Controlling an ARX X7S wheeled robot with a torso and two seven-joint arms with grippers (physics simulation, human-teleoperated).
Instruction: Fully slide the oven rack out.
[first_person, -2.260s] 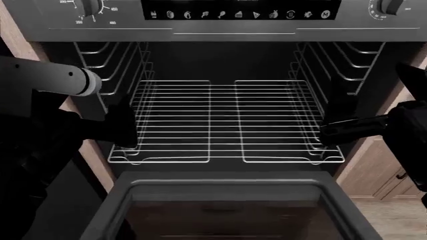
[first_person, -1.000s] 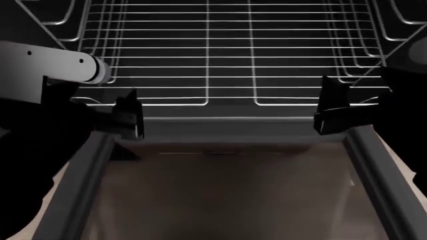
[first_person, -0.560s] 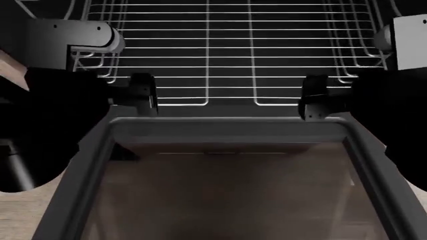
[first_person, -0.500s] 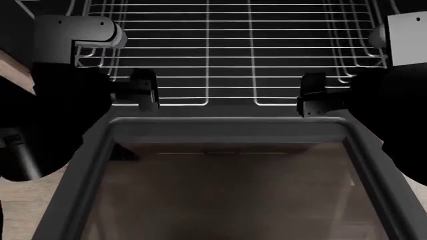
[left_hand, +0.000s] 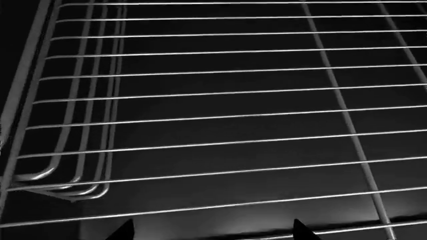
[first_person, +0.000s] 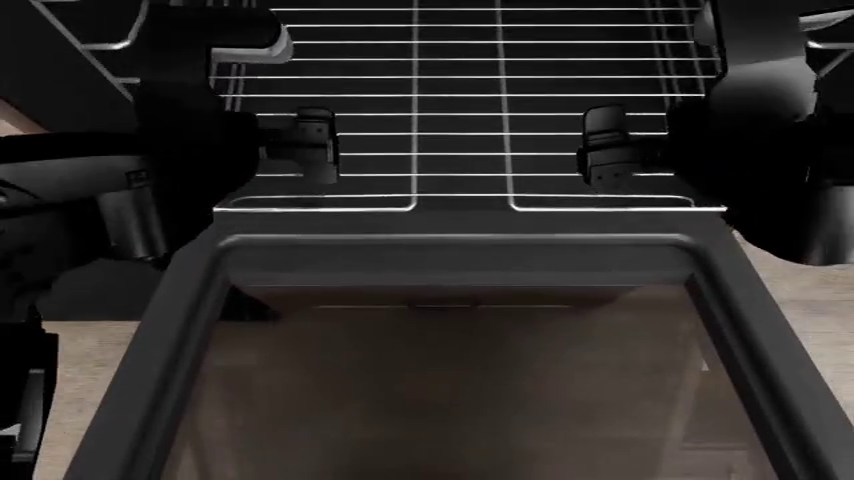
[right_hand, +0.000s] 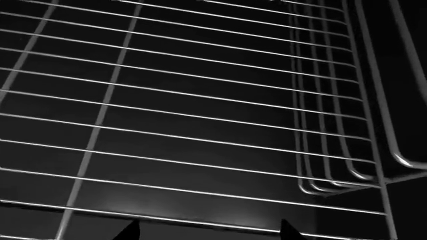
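Note:
The oven rack is a flat silver wire grid reaching out of the dark oven cavity, with its front rod just behind the open door's top edge. It fills the left wrist view and the right wrist view. My left gripper is open and hovers over the rack's front left part; its tips stand wide apart over the front rods. My right gripper is open over the front right part; its tips are also wide apart. Neither holds anything.
The dark oven door lies open and flat below the rack, its glass panel toward me. Curved grey wire side guides flank the rack; they also show in the wrist views. Wood floor shows at the right.
Both grippers have moved forward from the door's edge to over the rack's front rods, and both arms have risen. The rack has not visibly moved in the last second.

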